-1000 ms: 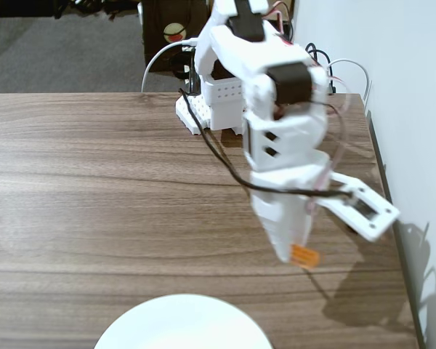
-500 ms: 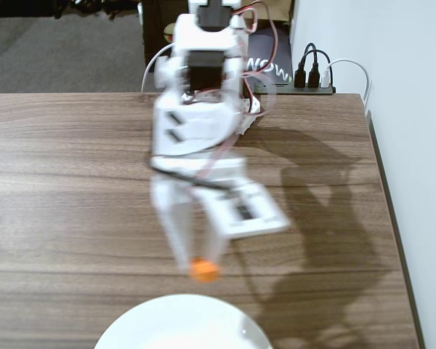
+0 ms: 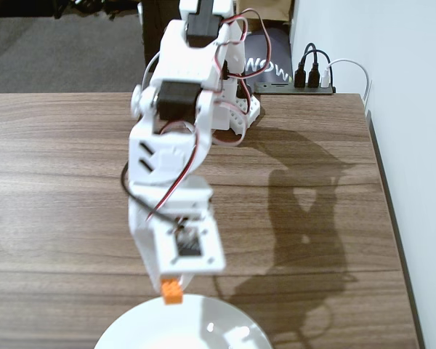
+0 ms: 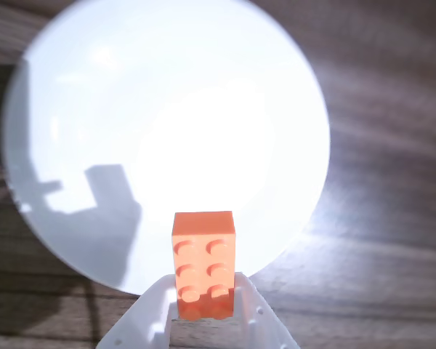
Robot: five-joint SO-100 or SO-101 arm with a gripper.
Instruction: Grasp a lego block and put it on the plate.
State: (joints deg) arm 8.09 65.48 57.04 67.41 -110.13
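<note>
The end effector (image 3: 176,285) is clamped narrow on the one lego block (image 3: 173,291), which hangs at its tip in the lower centre of the fixed view, right over the far rim of the one plate (image 3: 225,323). In the wrist view the lego block (image 4: 203,263) stands studs-up between the two white fingers (image 4: 147,314) at the bottom centre of the frame, its far end over the lower rim of the plate (image 4: 80,94); whether it touches the plate cannot be told.

The plate sits at the bottom edge of the fixed view, cut off by the frame, and fills most of the upper wrist view. The tabletop (image 3: 51,189) lies bare to the left of the arm and to its right, where only the arm's shadow falls; its right edge runs down the right side of the frame beside a white wall (image 3: 414,109).

A second ago the arm leaned toward the right of the frame with the block over bare wood, well off the plate. Half a second ago it had swung to the centre, the block just short of the rim. Now the block is at the rim.

One arm, one block, one plate.
</note>
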